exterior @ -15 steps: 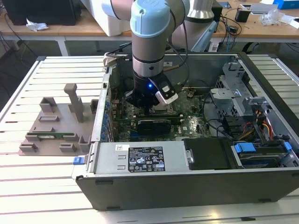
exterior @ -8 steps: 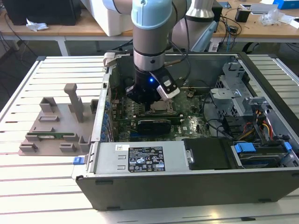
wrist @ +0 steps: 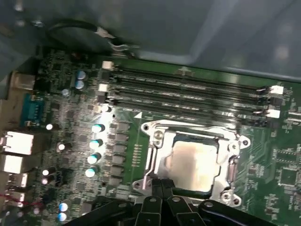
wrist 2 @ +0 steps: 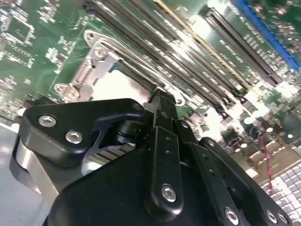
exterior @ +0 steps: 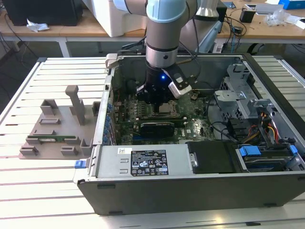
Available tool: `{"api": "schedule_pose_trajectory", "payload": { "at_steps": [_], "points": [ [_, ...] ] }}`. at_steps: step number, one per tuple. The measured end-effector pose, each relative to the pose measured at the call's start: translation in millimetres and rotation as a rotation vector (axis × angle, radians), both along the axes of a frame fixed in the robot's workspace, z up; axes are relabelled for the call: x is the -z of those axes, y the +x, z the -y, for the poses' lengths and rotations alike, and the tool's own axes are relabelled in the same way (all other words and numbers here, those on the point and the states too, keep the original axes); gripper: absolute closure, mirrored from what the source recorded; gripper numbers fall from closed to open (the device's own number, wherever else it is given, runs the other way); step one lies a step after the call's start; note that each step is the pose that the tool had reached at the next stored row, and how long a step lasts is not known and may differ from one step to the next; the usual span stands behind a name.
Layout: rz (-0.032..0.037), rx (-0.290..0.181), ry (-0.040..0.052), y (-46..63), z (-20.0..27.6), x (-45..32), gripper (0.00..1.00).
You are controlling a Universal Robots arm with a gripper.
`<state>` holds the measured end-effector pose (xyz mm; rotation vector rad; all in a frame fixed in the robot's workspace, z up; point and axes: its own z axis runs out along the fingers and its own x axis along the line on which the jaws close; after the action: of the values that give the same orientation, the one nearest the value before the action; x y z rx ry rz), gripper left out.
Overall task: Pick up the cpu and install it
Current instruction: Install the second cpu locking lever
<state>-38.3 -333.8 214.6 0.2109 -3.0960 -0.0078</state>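
The cpu point(wrist: 193, 162) is a pale silvery square lying flat inside the metal-framed socket point(wrist: 155, 155) on the green motherboard; it also shows in the second wrist view point(wrist 2: 117, 84) and in the exterior view point(exterior: 167, 109). My black gripper point(exterior: 158, 101) hangs low inside the computer case, right over the socket. Its fingertips point(wrist: 162, 184) are pressed together with no gap between them and nothing held, and they sit at the cpu's near edge. In the second wrist view the gripper point(wrist 2: 160, 96) tapers to one point just beside the pale chip.
Long memory slots point(wrist: 188, 89) run beside the socket. The open computer case point(exterior: 190, 186) holds a power supply point(exterior: 143, 160), drive cage point(exterior: 243, 95) and cables point(exterior: 267, 129). A grey fixture tray point(exterior: 57, 129) lies on the slatted table at the exterior view's left.
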Motion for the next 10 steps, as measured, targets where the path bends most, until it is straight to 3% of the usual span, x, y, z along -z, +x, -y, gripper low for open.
{"api": "schedule_pose_trajectory", "payload": {
  "at_steps": [3,5,6,7,9,10],
  "points": [
    [-0.0186,0.000,-0.0150,16.8,-10.6,1.8,0.89],
    [-0.0230,0.000,-0.0181,21.9,-14.7,0.5,0.89],
    [-0.0229,0.000,-0.0200,22.2,-15.3,-4.2,0.89],
    [-0.0230,0.000,-0.0235,22.2,-15.8,-14.3,0.89],
    [-0.0229,0.000,-0.0257,22.2,-16.3,-22.7,0.89],
    [-0.0230,0.000,-0.0274,22.2,-16.6,-30.7,0.89]
  ]
}}
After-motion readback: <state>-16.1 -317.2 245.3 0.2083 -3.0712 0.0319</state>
